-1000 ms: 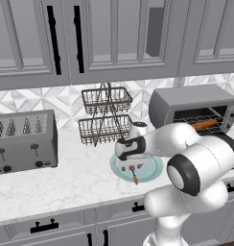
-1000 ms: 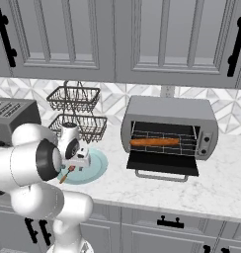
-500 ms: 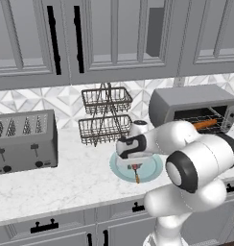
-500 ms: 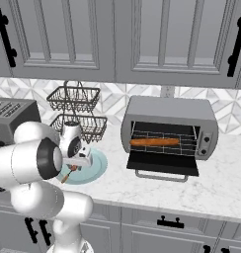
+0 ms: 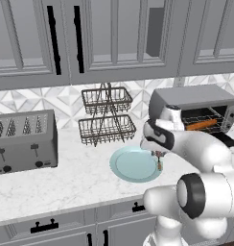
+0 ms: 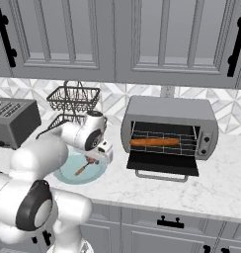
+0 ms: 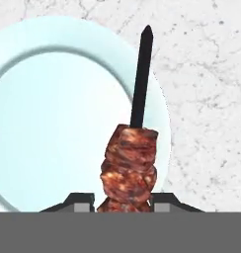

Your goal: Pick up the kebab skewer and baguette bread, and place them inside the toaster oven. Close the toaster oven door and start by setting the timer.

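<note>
The gripper [image 7: 125, 205] clamps its jaws on the kebab skewer [image 7: 130, 165], above the teal plate [image 5: 131, 166] at its three o'clock edge. The baguette [image 6: 154, 142] lies inside the open toaster oven [image 6: 167, 114].

The white marbled counter [image 5: 66, 178] carries a grey slot-topped toaster [image 5: 24, 141], a two-tier dark wire basket rack [image 5: 107, 117], a round pale teal plate [image 5: 133, 165] and a grey box-shaped toaster oven [image 6: 169, 133].

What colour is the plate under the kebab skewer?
Pale teal; the plate shows best in the hand view, beneath the kebab skewer.
</note>
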You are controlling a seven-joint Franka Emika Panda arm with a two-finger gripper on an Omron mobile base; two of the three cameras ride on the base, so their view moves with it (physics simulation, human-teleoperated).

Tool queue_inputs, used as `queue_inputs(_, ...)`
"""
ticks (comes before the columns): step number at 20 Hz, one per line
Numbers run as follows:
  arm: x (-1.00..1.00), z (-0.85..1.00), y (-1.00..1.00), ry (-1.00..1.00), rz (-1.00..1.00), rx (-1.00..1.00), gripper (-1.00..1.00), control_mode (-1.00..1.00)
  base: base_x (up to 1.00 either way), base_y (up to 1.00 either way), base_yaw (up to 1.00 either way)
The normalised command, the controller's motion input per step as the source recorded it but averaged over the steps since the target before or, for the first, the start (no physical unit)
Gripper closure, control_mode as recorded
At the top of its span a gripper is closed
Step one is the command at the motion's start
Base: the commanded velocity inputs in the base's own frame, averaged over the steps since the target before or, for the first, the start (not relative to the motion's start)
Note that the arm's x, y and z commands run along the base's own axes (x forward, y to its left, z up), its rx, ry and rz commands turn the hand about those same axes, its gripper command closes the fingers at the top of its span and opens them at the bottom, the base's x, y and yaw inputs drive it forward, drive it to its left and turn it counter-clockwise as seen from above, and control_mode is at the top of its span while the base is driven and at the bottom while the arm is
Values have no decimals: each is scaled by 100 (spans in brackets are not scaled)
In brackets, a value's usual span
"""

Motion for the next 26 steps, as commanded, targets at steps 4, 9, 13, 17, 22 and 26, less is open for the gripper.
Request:
queue_inputs(4, 0, 100, -100, 0, -40, 3, 100, -100, 0, 0, 0)
queue_inputs(9, 0, 100, -100, 0, -42, 5, 100, -100, 0, 0, 0)
queue_inputs(13, 15, 88, -99, 0, -41, 6, 100, -100, 0, 0, 0)
queue_inputs(17, 30, 59, -81, -9, -37, 10, 100, -100, 0, 0, 0)
queue_inputs(22, 7, 3, -66, -28, -31, 11, 100, -100, 0, 0, 0)
queue_inputs(26, 9, -14, -28, -32, -23, 17, 100, -100, 0, 0, 0)
